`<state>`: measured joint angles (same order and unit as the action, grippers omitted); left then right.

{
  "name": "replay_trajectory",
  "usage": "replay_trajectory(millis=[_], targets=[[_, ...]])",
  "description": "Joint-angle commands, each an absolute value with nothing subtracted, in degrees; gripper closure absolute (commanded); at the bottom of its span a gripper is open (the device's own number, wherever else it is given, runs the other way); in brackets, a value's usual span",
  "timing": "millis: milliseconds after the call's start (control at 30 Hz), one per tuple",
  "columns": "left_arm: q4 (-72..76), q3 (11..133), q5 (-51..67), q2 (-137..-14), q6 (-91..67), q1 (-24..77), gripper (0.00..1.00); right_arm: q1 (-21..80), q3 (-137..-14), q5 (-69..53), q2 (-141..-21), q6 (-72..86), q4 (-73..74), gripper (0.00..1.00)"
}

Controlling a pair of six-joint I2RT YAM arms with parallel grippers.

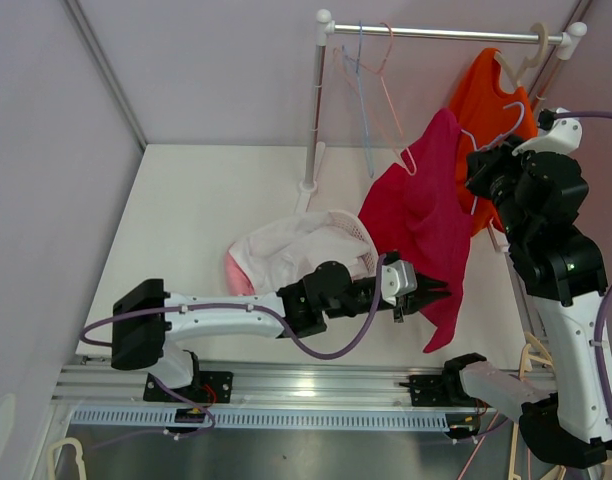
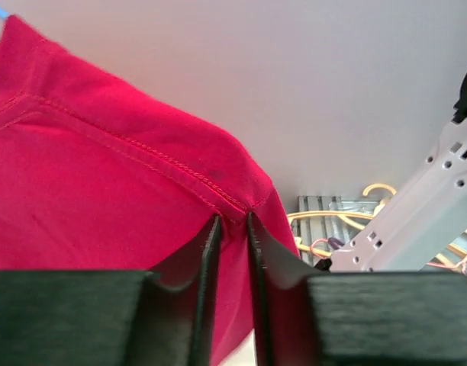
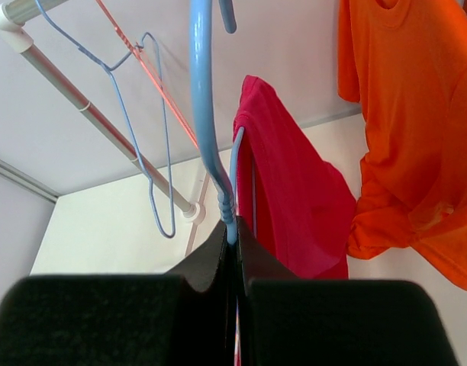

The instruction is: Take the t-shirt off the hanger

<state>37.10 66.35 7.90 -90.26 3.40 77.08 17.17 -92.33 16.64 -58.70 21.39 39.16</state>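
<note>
Magenta cotton t-shirt (image 1: 421,215) hangs over the right side of the white tabletop (image 1: 206,220). Its top is up near the far-right corner and its lower end is down toward the near edge. It is draped on a light-blue plastic hanger (image 3: 207,114), bunched to one side rather than spread out.

Right gripper (image 3: 232,232) is raised and clenched on the hanger's ribbed bar, pads tight to the plastic. Left gripper (image 1: 438,295) reaches across the near side of the table and is pinched on the shirt's stitched lower edge. The wrist view shows fabric caught between the two fingers (image 2: 210,252) right at the seam.

Handling, judged: the shirt is light, limp and not fragile, and it will fold and stretch rather than slide as one piece. The doubled seam is the best place to hold it, since it is thicker and less likely to slip out. The hanger is stiff, smooth and light, so cloth should slip off its arm if pulled along it.

The shirt's long axis runs far to near, from the peak on the hanger to the hem at the left claw, sloping downward and slightly taut.

An orange t-shirt (image 1: 483,95) hangs on the metal rail (image 1: 446,35) just behind the magenta one, and I cannot tell whether they touch. A white mesh basket (image 1: 336,222) of pale clothes sits mid-table, to the left of the shirt.
</note>
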Motion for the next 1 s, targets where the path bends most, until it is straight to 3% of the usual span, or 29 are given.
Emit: replay_trajectory(millis=[0,67,200,300,667,767,833,867,933,967], targets=[[41.20,64.87,9.22,-87.47,0.27,77.69,0.79,17.40,-95.88,16.79,-58.35,21.27,38.05,1.00],[41.05,63.98,8.71,-86.84,-1.14,78.31,0.76,17.40,-95.72,16.96,-58.18,21.27,37.79,1.00],[35.87,64.95,1.96,-87.10,2.98,80.94,0.36,17.40,-95.54,16.79,-58.18,21.53,37.09,1.00],[35.24,64.25,0.26,-87.63,4.04,81.91,0.22,17.40,-95.62,16.79,-58.27,21.53,36.56,1.00],[37.00,69.25,-16.16,-95.97,8.08,82.09,0.11,17.49,-99.05,14.94,-58.89,23.38,38.93,1.00],[36.21,71.79,-18.45,-98.52,8.70,82.09,0.15,17.40,-99.05,14.15,-58.62,23.82,39.29,1.00],[35.25,72.94,-18.37,-99.58,8.79,81.83,0.40,17.40,-99.14,13.80,-58.45,23.91,39.29,1.00],[35.24,73.12,-18.37,-99.49,8.62,81.83,0.70,17.49,-99.40,13.80,-58.45,23.82,39.37,1.00],[36.20,71.64,-17.41,-97.22,7.65,81.91,0.94,17.40,-99.75,14.50,-58.97,23.38,39.99,1.00],[38.30,69.72,-16.79,-96.16,7.47,82.18,0.99,17.40,-100.02,14.76,-59.32,23.20,40.25,1.00]])
